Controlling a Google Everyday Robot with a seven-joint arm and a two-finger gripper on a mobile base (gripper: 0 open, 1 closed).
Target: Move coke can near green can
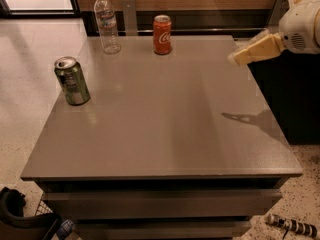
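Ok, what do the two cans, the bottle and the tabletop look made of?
Coke can and green can: probably thin metal, with glossy printed sides and silvery tops. Bottle: clear plastic, see-through, white cap. Tabletop: smooth grey, perhaps laminate; soft reflections suggest a satin finish. The gripper hovers over the tabletop's right edge, touching none.
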